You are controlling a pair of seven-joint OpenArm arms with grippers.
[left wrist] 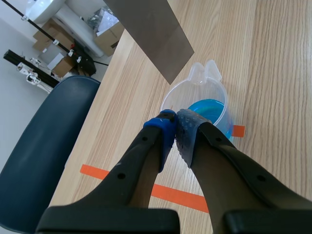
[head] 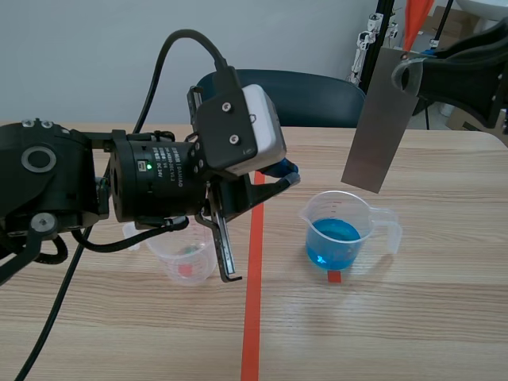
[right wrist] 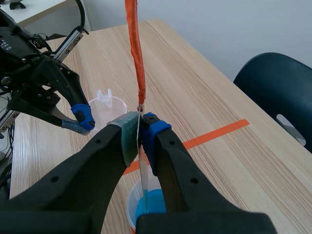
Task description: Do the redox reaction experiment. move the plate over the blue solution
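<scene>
Pale wooden counter (head: 444,317) with orange tape marks carries two clear beakers. One is the beaker of blue solution (head: 337,230). The other is a beaker of about the same size, half hidden behind the left arm, with something reddish at its bottom that is hard to make out. One grey metal plate (head: 379,127) hangs tilted in the air, its lower corner near the far rim of the beaker of blue solution and apart from it. The right pincer (right wrist: 140,127) is clamped on the plate's upper end, where one orange tape strip (right wrist: 135,53) is attached. In the scene view this pincer is mostly cut off. The left pincer (left wrist: 175,127) holds nothing, its pads pressed together, above the counter between the two beakers. One dark blue chair (head: 317,95) stands behind the counter.
</scene>
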